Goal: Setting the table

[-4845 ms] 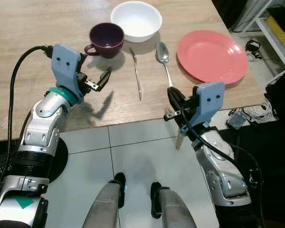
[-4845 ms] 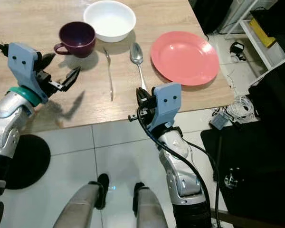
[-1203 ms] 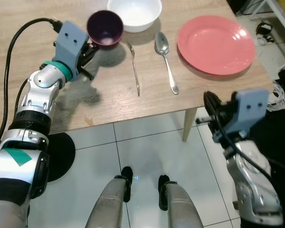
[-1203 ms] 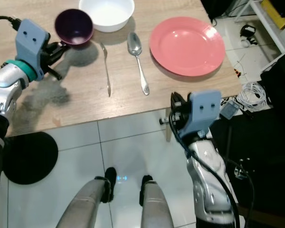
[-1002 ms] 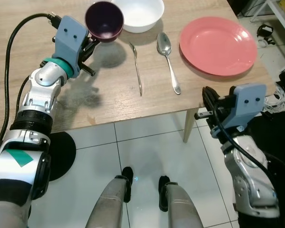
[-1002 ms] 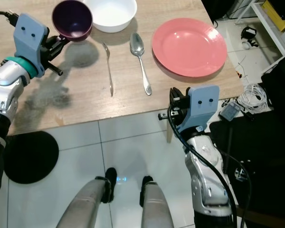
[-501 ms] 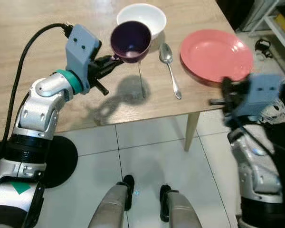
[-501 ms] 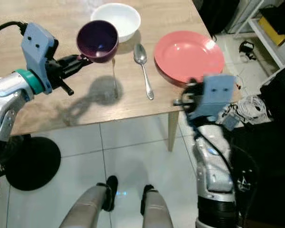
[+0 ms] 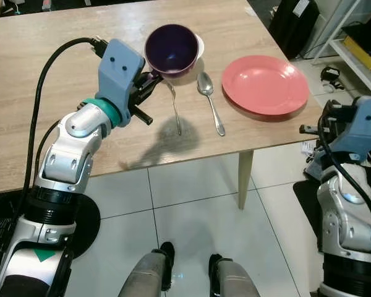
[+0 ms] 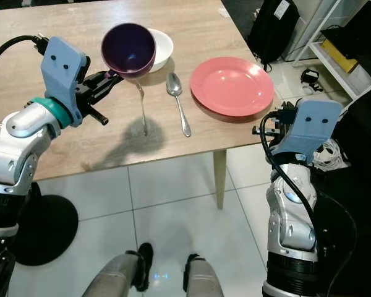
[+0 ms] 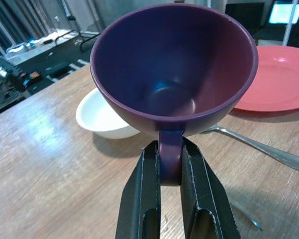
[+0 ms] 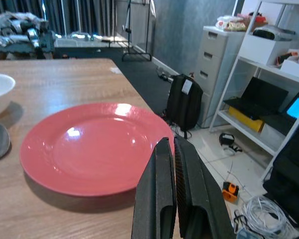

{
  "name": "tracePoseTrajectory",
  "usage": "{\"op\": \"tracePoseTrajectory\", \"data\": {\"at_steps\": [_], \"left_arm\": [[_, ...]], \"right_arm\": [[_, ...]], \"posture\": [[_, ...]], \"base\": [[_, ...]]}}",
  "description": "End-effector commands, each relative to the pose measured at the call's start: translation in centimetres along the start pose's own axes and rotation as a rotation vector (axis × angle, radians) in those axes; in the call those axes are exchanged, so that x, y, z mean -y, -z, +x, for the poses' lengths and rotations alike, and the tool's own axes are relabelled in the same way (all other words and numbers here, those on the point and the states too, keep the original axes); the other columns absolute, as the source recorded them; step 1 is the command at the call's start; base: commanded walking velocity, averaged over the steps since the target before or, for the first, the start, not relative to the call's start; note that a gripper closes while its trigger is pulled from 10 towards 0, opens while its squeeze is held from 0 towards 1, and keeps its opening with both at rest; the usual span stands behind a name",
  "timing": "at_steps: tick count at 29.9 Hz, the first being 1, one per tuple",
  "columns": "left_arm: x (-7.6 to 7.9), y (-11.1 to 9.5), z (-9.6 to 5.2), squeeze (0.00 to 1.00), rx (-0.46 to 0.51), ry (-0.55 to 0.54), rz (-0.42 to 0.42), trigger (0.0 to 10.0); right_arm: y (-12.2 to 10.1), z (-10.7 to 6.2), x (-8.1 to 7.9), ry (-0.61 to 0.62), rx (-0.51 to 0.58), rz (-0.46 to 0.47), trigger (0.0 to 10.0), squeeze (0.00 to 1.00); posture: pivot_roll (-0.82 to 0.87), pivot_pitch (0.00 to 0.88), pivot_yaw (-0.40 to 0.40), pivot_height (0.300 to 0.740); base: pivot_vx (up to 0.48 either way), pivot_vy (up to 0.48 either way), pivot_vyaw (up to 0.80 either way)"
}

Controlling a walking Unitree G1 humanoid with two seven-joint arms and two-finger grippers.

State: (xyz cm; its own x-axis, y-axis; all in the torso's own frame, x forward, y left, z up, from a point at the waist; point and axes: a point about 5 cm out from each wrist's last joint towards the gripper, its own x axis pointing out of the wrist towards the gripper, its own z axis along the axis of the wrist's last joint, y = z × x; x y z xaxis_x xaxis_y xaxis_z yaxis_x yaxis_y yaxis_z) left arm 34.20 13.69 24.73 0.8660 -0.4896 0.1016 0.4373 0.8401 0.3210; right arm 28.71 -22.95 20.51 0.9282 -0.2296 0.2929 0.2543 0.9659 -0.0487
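My left gripper [image 9: 154,76] is shut on the handle of a dark purple cup [image 9: 170,49] and holds it upright in the air above the wooden table [image 9: 43,80]. The cup hangs over the fork [image 9: 175,111] and partly hides the white bowl [image 10: 162,48] behind it. In the left wrist view both fingers [image 11: 148,169] clamp the handle of the empty cup [image 11: 174,64]. A spoon [image 9: 209,99] lies right of the fork, and a pink plate [image 9: 264,84] right of that. My right gripper [image 12: 169,144] is shut and empty, off the table's right edge beside the plate.
A black backpack [image 9: 294,21] leans by the table's far right corner. Shelves [image 9: 358,43] and loose cables [image 9: 331,74] stand on the right. A black round base [image 9: 83,223] sits on the tiled floor at left. The table leg [image 9: 245,179] is near my right arm.
The cup stood on the table with my left gripper open beside it; now the gripper holds it by the handle, lifted over the fork. My right arm has swung out past the table's right edge.
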Motion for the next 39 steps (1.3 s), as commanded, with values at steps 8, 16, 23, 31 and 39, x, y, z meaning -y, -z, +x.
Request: {"op": "tracePoseTrajectory", "data": {"at_steps": [8,16,23,31,39], "left_arm": [[0.5,0.5,0.6,0.00,0.003,-0.055,-0.014,10.0],[1.4,0.5,1.1,0.00,0.011,-0.059,-0.042,10.0],[1.7,0.4,1.4,0.00,0.011,-0.058,-0.051,10.0],[1.9,0.4,1.6,0.00,0.019,-0.061,-0.057,10.0],[2.2,0.3,1.8,0.00,0.025,-0.058,-0.065,10.0]], "right_arm": [[0.0,0.6,-1.3,-0.037,0.023,0.043,10.0,0.00],[0.3,0.6,-0.6,-0.011,0.011,0.039,10.0,0.00],[0.6,0.7,-0.7,-0.013,0.005,0.046,10.0,0.00],[0.7,0.8,-0.7,-0.015,0.003,0.062,10.0,0.00],[0.8,0.9,-0.5,-0.012,0.001,0.061,10.0,0.00]], "posture": [[0.03,0.000,0.080,0.740],[0.01,0.000,0.079,0.740],[0.01,0.000,0.080,0.740],[0.01,0.000,0.078,0.740],[0.00,0.000,0.079,0.740]], "base": [[0.000,0.000,0.00],[0.000,0.000,0.00],[0.000,0.000,0.00],[0.000,0.000,-0.70],[0.000,0.000,-0.80]]}}
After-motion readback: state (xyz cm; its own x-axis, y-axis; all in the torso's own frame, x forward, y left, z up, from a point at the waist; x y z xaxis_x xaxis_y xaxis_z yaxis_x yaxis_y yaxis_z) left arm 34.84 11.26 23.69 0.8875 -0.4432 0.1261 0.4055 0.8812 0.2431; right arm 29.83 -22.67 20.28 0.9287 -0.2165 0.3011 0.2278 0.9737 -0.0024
